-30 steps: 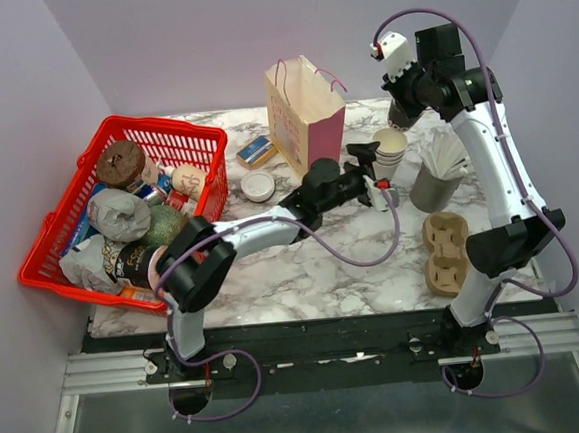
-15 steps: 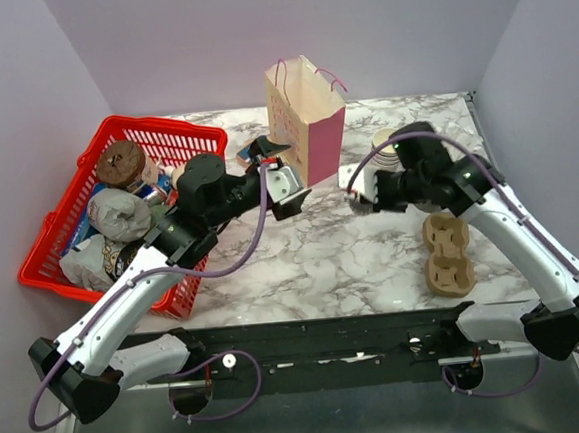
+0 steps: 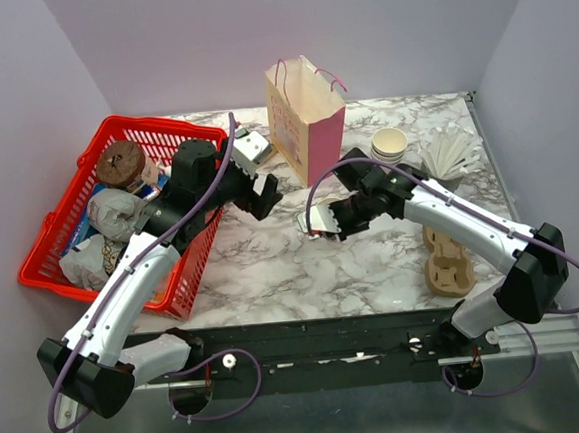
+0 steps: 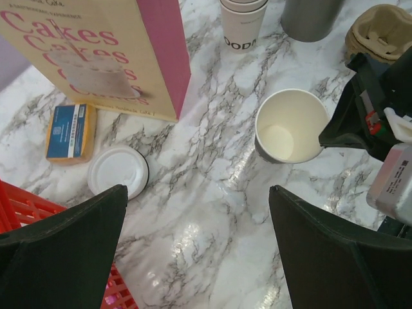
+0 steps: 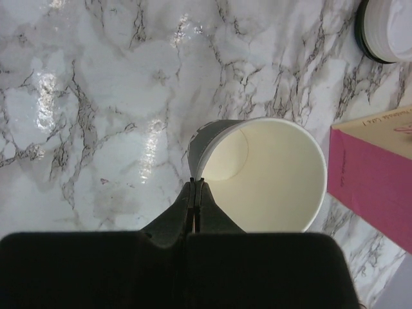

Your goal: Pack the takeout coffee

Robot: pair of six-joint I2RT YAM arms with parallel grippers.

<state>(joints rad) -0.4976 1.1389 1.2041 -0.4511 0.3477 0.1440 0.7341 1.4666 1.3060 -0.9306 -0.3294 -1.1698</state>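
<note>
The takeout coffee cup is open, empty and without a lid. My right gripper is shut on its near rim, pinching the cup wall. In the top view the cup is at the table's middle, at the tip of the right gripper. The left wrist view shows the cup upright, with the right gripper's black fingers on its right side. My left gripper is open over bare marble, to the left of the cup. A round white lid lies on the table beside it.
A cream and pink gift bag stands open at the back. The stack of plain cups, the grey cup of white sticks and a cardboard cup carrier are to the right. A full red basket is on the left. A blue box lies by the bag.
The right gripper has carried the cup left and nearer, from beside the cup stack to the table's middle. The left arm has drawn back left towards the basket, still open.
</note>
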